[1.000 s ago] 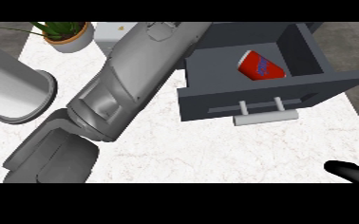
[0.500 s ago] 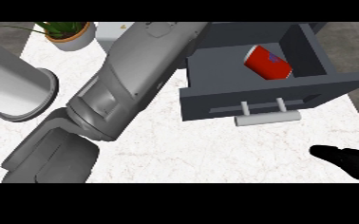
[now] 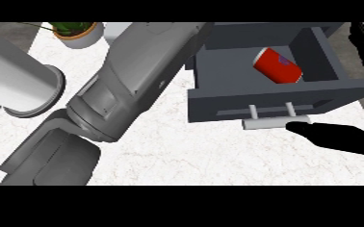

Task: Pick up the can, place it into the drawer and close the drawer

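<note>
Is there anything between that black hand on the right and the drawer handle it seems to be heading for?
Nothing visible. The right hand sits just beside the drawer's handle, with only bare counter around them. The red can already lies inside the open drawer.

Standing at the far left corner of the white marble counter (image 3: pixel 185 149): a potted plant (image 3: pixel 74 31) in a pale pot. Standing nearer, at the left edge: a white cylinder (image 3: pixel 25 86).
</note>
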Robot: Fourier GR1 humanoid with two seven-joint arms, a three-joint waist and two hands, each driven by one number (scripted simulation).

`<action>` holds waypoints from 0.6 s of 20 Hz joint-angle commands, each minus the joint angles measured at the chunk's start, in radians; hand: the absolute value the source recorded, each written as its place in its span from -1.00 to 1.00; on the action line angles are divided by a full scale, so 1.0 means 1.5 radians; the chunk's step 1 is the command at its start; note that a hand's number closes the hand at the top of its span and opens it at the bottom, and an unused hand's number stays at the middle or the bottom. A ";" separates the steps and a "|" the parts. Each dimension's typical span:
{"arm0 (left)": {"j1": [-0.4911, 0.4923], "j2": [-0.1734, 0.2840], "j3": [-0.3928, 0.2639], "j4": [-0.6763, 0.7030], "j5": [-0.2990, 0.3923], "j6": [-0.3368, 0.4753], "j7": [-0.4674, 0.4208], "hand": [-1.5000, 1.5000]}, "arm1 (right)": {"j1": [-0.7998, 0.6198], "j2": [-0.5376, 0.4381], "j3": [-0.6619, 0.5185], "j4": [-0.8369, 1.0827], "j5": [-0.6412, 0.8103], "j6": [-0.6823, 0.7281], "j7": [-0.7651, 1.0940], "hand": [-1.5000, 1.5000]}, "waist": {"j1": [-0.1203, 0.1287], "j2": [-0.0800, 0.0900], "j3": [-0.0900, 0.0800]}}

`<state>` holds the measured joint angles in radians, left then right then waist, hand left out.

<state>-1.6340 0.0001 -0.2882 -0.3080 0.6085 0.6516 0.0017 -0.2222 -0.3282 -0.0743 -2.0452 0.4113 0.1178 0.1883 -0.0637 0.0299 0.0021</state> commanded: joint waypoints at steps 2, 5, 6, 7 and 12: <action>-0.016 0.000 -0.007 0.013 -0.003 -0.008 0.001 -1.00 | -0.071 -0.005 0.075 0.114 0.133 -0.028 -0.015 -1.00 | 0.027 -0.003 -0.001; -0.031 0.008 -0.001 0.029 -0.016 -0.013 0.009 -1.00 | -0.059 0.000 0.086 0.191 0.182 -0.071 -0.082 -1.00 | 0.036 -0.007 0.000; 0.003 0.000 -0.003 0.023 -0.016 -0.027 -0.024 -1.00 | -0.083 0.016 0.115 0.222 0.207 -0.084 -0.081 -1.00 | 0.040 -0.006 0.000; -0.014 0.000 -0.005 0.023 -0.020 -0.014 -0.001 -1.00 | -0.079 0.012 0.132 0.223 0.236 -0.080 -0.062 -1.00 | 0.039 -0.011 -0.001; 0.025 0.013 0.009 0.014 -0.019 -0.052 -0.025 -1.00 | -0.154 0.026 0.145 0.384 0.308 -0.130 -0.089 -1.00 | 0.050 -0.010 -0.001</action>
<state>-1.6366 0.0116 -0.2829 -0.2803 0.5850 0.6056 -0.0128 -0.3840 -0.3067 0.1054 -1.6168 0.7789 -0.0306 0.0707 -0.0043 0.0171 0.0012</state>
